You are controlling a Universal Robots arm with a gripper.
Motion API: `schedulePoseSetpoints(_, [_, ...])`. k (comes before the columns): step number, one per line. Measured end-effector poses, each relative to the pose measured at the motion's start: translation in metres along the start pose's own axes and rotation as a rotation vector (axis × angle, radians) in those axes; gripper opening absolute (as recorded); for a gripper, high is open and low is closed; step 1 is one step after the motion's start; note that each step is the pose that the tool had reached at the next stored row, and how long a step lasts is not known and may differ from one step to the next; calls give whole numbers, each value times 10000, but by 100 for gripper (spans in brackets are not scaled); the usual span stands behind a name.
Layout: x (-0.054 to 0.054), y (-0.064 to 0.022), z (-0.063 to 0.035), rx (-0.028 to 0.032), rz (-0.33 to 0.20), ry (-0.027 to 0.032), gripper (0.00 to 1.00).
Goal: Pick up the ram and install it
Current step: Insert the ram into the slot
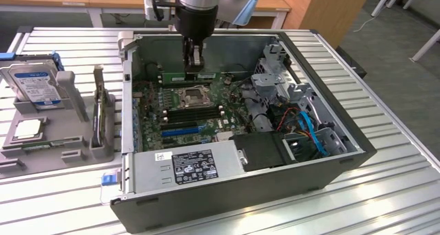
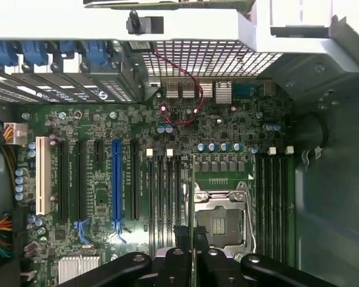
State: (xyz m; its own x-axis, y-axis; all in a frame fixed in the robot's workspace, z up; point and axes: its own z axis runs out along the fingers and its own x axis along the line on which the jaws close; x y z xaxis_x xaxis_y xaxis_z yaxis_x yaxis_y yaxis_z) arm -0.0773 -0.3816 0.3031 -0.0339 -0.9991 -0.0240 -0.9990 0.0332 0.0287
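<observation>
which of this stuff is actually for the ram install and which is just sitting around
For the job:
- ram, held in the gripper
- black memory slots
- open computer case

Lying about:
- hard drive in the grey holder
- power supply
- blue cables

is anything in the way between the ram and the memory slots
Nothing visible is. The gripper holds the ram above the motherboard by the CPU socket. The black memory slots beside the socket lie bare, with no cable across them.
</observation>
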Motion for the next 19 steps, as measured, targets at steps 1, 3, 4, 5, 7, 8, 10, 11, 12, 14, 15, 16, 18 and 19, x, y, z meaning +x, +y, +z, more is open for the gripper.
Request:
schedulePoseSetpoints(1, [0, 0, 18, -1, 0, 1, 14])
schedulePoseSetpoints(3, [1, -2, 54, -1, 0, 1, 14])
schedulePoseSetpoints(4, [2, -2, 73, 0, 0, 0, 14])
schedulePoseSetpoints(5, [2, -3, 91, 0, 0, 0, 14])
schedulePoseSetpoints(7, [3, -4, 127, 0, 0, 0, 14])
schedulePoseSetpoints(8, [3, -4, 145, 0, 0, -1, 14])
schedulePoseSetpoints(10, [4, -5, 181, 0, 0, 0, 14])
schedulePoseSetpoints(11, [5, -6, 200, 0, 0, 1, 14])
schedulePoseSetpoints(12, [5, -6, 218, 0, 0, 1, 14])
schedulePoseSetpoints(14, [6, -7, 254, -1, 0, 1, 14])
schedulePoseSetpoints(15, [6, -8, 272, 0, 0, 0, 14])
schedulePoseSetpoints(16, [7, -8, 290, -1, 0, 1, 14])
schedulePoseSetpoints(18, [8, -10, 328, 0, 0, -1, 14])
schedulePoseSetpoints(19, [8, -10, 346, 0, 0, 0, 14])
